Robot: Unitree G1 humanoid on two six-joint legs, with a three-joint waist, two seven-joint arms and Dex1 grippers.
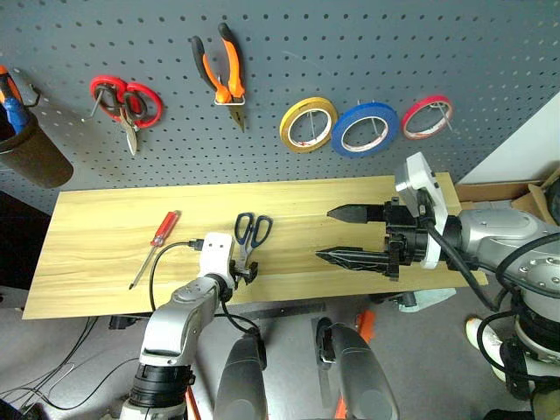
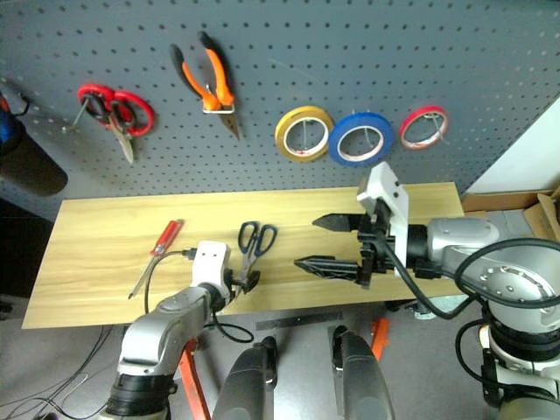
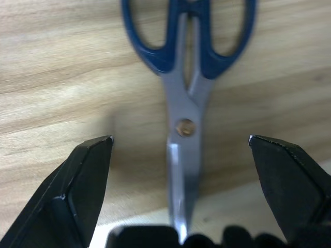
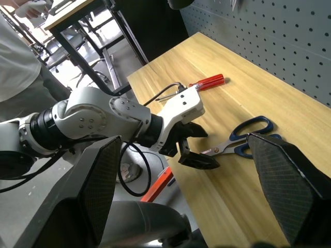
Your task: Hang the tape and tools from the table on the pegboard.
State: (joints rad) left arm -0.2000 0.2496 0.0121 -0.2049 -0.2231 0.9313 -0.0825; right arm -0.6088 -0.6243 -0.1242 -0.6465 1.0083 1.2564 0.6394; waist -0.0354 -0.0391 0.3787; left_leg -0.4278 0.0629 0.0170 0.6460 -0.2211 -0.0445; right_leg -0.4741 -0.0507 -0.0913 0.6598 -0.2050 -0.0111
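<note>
Pliers [image 1: 224, 68] and blue tape [image 1: 364, 128] hung on pegboard [image 1: 367, 52]; scissors [image 1: 252, 232], screwdriver [image 1: 158, 242] below on table [image 1: 96, 227]; left gripper [image 1: 245, 274] spread astride scissors, right gripper [image 1: 346, 234] spread, empty.

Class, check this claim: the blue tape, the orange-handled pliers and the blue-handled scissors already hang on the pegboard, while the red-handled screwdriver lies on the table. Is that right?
Not quite. The blue-handled scissors are not on the pegboard; they lie on the table, as the left eye view shows. The blue tape and orange-handled pliers do hang there, and the red-handled screwdriver does lie on the table.
</note>
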